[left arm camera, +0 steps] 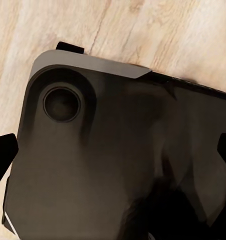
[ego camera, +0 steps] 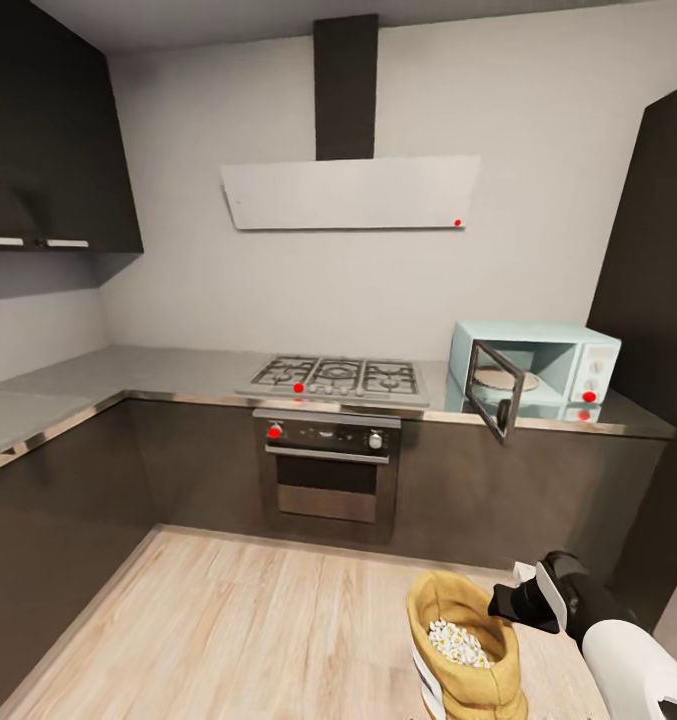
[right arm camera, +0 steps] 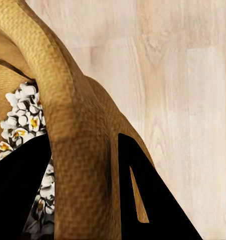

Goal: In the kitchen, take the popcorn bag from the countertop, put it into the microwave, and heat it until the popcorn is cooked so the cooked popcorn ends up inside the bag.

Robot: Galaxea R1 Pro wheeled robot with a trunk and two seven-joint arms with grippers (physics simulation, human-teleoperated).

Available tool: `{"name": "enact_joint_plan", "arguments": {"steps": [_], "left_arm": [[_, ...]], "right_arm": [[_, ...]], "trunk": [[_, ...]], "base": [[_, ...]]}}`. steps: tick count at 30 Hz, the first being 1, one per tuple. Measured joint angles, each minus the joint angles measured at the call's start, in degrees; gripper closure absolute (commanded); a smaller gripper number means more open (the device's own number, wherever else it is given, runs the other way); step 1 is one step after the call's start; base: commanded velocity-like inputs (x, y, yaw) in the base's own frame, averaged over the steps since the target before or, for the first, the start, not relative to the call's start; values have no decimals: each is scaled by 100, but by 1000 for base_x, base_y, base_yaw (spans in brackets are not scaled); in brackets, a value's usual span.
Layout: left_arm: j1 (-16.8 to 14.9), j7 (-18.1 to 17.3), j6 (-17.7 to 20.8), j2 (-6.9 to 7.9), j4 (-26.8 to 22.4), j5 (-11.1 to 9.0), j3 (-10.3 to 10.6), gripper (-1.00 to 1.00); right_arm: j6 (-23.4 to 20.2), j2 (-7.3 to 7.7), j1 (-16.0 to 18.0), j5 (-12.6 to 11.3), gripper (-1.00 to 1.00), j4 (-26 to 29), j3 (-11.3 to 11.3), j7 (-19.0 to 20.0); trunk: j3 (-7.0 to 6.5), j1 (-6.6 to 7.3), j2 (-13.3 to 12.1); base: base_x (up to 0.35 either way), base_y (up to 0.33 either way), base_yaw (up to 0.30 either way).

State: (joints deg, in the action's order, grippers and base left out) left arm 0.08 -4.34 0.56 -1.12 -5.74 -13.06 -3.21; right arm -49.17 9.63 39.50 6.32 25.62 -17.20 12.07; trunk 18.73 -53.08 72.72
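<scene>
One arm shows in the head view, the right one, white-sleeved, coming in from 4 o'clock and reaching toward the picture's lower middle. Its black right gripper (ego camera: 506,606) meets the rolled rim of the popcorn bag (ego camera: 465,640) on the bag's 3 o'clock side. In the right wrist view one dark finger (right arm camera: 17,190) lies inside the mouth against the popcorn (right arm camera: 20,117) and the other sits outside the tan wall (right arm camera: 80,150), so the fingers pinch the bag's wall between them. The left gripper's fingertips (left arm camera: 1,157) appear in the left wrist view as dark tips at two opposite picture edges, spread wide with nothing between them, over a dark rounded body part (left arm camera: 92,160) above the floor.

The bag hangs at 5 o'clock in the head view, over the pale wooden floor (ego camera: 248,620) and well apart from the countertop (ego camera: 98,385). Its long axis is roughly upright, mouth open upward and tipped slightly toward 11 o'clock, white popcorn (ego camera: 456,643) heaped inside. Open floor stretches from the bag to the cabinet fronts at 12 o'clock.

The microwave (ego camera: 553,365) stands on the countertop at 3 o'clock, beside a tall dark cabinet (ego camera: 658,330). Its door (ego camera: 495,388) swings out past the counter edge, showing the cavity. The gas hob (ego camera: 336,378) lies just beside it at 12 o'clock, with the oven (ego camera: 328,465) below and the hood (ego camera: 350,192) above.
</scene>
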Motion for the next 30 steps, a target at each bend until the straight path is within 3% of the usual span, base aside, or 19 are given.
{"name": "enact_joint_plan", "arguments": {"steps": [30], "left_arm": [[0,0,1,7,0,6,0,-100]], "right_arm": [[15,9,0,-5,100,0,-26,0]], "trunk": [[-74,0,0]], "base": [[0,0,-252]]}}
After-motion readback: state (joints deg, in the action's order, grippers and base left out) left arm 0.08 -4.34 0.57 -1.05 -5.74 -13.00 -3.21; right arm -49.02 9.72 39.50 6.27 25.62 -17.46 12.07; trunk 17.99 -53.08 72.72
